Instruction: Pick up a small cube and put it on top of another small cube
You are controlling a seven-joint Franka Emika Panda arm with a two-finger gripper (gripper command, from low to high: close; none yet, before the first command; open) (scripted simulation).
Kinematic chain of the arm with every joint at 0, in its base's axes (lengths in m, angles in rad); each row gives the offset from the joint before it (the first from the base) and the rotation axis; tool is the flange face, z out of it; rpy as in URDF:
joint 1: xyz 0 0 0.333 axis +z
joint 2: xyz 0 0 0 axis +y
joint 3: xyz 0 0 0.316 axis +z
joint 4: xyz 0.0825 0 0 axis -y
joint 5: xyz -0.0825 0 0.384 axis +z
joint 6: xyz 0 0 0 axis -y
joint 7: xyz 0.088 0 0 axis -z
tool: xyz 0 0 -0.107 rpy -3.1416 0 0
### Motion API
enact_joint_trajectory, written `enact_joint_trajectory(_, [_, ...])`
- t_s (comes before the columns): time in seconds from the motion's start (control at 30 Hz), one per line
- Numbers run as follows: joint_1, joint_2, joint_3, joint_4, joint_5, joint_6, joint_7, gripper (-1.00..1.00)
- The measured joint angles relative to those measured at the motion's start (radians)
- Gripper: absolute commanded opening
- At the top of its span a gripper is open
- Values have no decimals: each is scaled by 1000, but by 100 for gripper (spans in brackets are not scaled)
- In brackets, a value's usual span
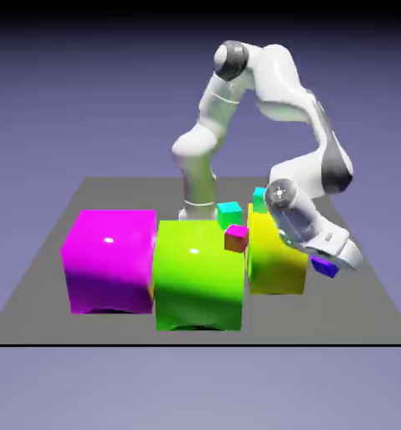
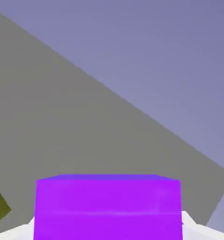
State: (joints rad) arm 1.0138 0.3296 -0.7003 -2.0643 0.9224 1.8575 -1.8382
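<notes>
Gripper [image 1: 331, 262] is clamping the small cube [image 1: 324, 267], holding it clear of the table [image 1: 355, 285] at the exterior view's right, just beside the yellow block [image 1: 275, 256]; the hand view is showing that purple cube [image 2: 108, 206] large between the fingers

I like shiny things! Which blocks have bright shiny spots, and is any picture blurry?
Exterior view: a white glint sits on the magenta block, softer sheen on the green block; edges look slightly soft. Hand view: the small cube fills the bottom, evenly lit, no glare.
</notes>
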Motion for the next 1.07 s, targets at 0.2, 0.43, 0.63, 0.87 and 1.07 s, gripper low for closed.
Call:
enact_joint_trajectory(0.2, [-207,-217,187,-112,-226,-25,-161,-100])
enact_joint_trajectory(0.43, [-445,-471,405,-243,-489,-53,-350,-100])
enact_joint_trajectory(0.63, [-650,-689,592,-355,-715,-78,-511,-100])
enact_joint_trajectory(0.87, [-844,-883,769,-484,-908,-45,-631,-100])
enact_joint_trajectory(1.07, [-843,-862,772,-593,-904,85,-631,100])
